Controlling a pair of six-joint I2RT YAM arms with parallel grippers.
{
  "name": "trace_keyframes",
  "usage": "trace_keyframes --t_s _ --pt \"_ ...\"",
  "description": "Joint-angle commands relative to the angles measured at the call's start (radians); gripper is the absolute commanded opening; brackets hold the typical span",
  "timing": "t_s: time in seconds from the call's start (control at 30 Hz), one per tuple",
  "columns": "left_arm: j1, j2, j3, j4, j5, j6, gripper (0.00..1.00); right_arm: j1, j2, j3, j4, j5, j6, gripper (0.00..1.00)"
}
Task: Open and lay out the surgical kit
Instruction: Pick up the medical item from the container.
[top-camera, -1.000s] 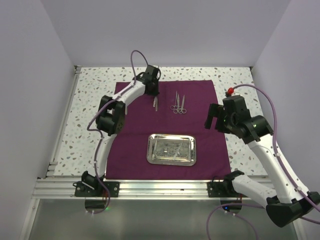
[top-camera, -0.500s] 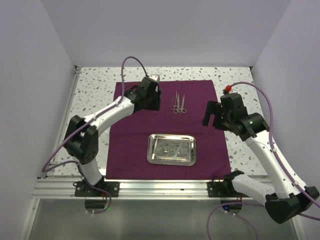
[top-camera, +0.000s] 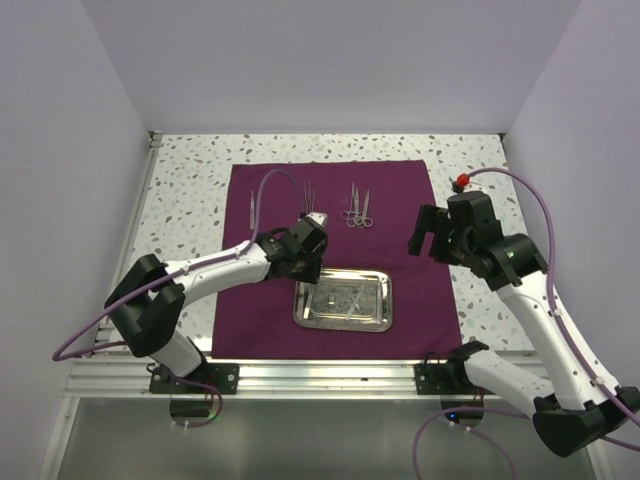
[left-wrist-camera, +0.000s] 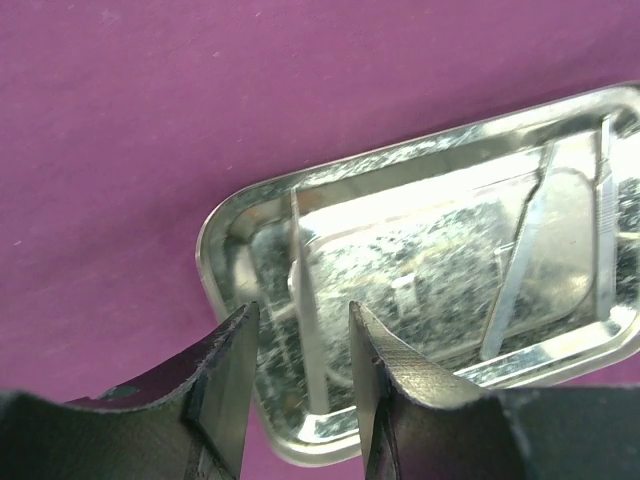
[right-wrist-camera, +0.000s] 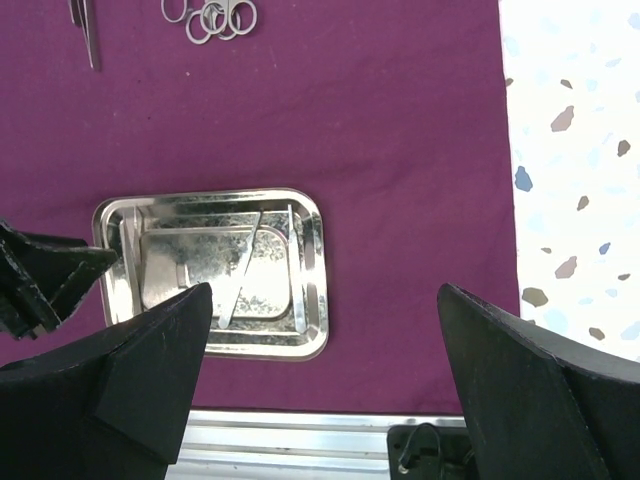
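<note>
Left claw (left-wrist-camera: 303, 345): jaws part-way apart, nothing clamped. Dark fingers (left-wrist-camera: 400, 365), cross-hatched pad texture on the inner face. It hung over the far-left corner of the steel tray (left-wrist-camera: 230, 215). Tray was a shallow rectangle with rounded corners and a rolled rim, mirror-shiny with mottled reflections. Thin flat silver instruments (left-wrist-camera: 515, 270) lay loose inside, one strip lined up with the gap between the jaws.

Right claw (right-wrist-camera: 322, 300): jaws wide apart, empty, held off to the tray's right.

Tray sat on the maroon cloth wrap (top-camera: 400, 280), matte woven fabric spread flat, toward its near edge. Ring-handled scissors/forceps (top-camera: 357, 208) and slim tweezers (top-camera: 308, 192) lay side by side on the cloth beyond the tray. Cloth lay on a white speckled counter (top-camera: 185, 190).
</note>
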Motion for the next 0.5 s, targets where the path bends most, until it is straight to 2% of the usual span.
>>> trace_keyframes --t_s 0.0,0.33,0.47 --pt "-0.009 0.006 -0.007 0.105 -0.008 -0.042 0.44 0.0 -0.026 0.01 -0.026 0.012 0.0 0.98" --pt "-0.015 0.126 -0.015 0.15 -0.019 -0.062 0.41 -0.002 -0.035 0.033 -0.052 0.023 -0.018 0.98" --pt "-0.013 0.166 0.006 0.15 -0.043 -0.066 0.34 0.0 -0.029 0.045 -0.058 0.024 -0.027 0.98"
